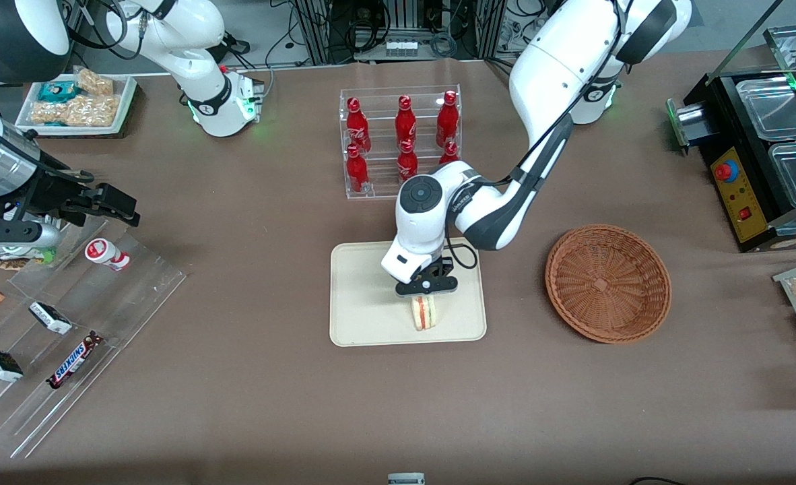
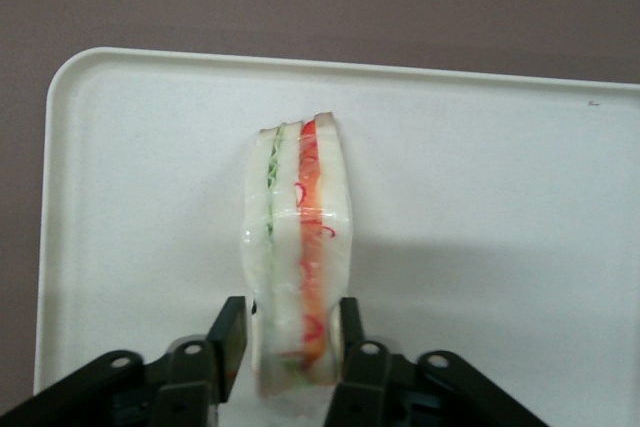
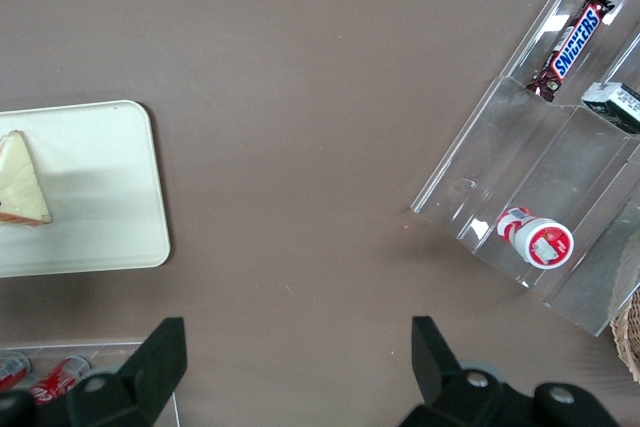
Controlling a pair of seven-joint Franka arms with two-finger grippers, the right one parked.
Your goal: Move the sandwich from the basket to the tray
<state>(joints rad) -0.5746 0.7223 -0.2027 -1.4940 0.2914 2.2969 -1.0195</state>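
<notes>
The gripper [image 2: 290, 332] has its jaws narrowed on the sandwich [image 2: 297, 262], one finger [image 2: 229, 332] at each bread face, apparently touching. The sandwich stands on edge on the tray [image 1: 364, 296], filling stripes up. The basket [image 1: 607, 283] sits on the tabletop [image 1: 250, 397] beside the tray, toward the working arm's end.

The gripper [image 1: 425, 295] covers the sandwich's [image 1: 424, 313] end farther from the front camera, and the arm above hides part of the tray [image 1: 357, 303]. In the left wrist view the sandwich [image 2: 298, 247] ends just short of the picture's edge between the fingers [image 2: 229, 332]. The parked arm's wrist view cuts off the sandwich [image 3: 22, 182] and the tray [image 3: 110, 197].
</notes>
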